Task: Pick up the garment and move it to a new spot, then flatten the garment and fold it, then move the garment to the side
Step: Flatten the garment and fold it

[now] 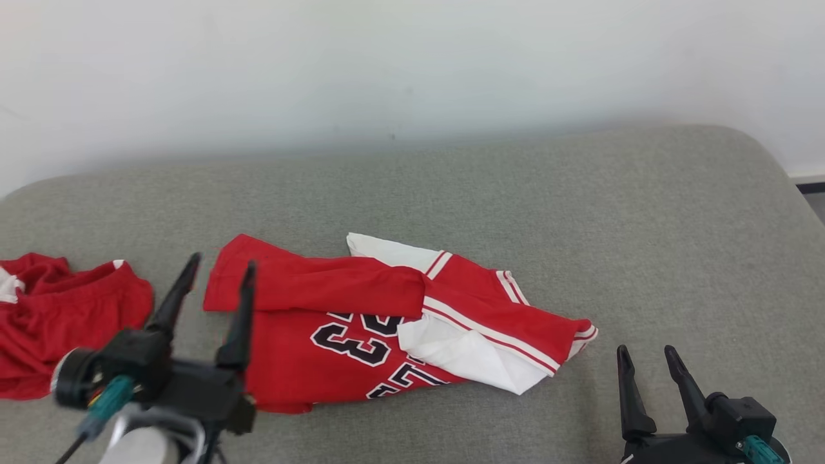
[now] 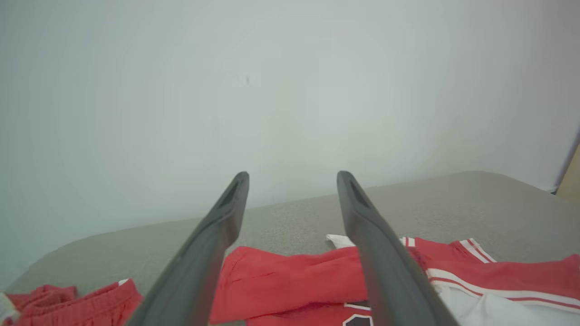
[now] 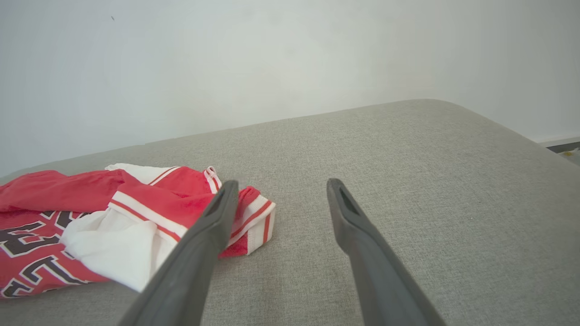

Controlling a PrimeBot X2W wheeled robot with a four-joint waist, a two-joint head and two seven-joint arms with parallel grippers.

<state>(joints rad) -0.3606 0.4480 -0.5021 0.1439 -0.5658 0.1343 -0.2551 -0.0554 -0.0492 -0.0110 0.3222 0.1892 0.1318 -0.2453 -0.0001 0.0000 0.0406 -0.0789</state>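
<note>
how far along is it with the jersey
Done: at most the first move; the garment lies crumpled on the grey cushion. In hand: nothing; the left gripper and right gripper are both open, holding nothing. Left: flattening, folding, moving it aside.
</note>
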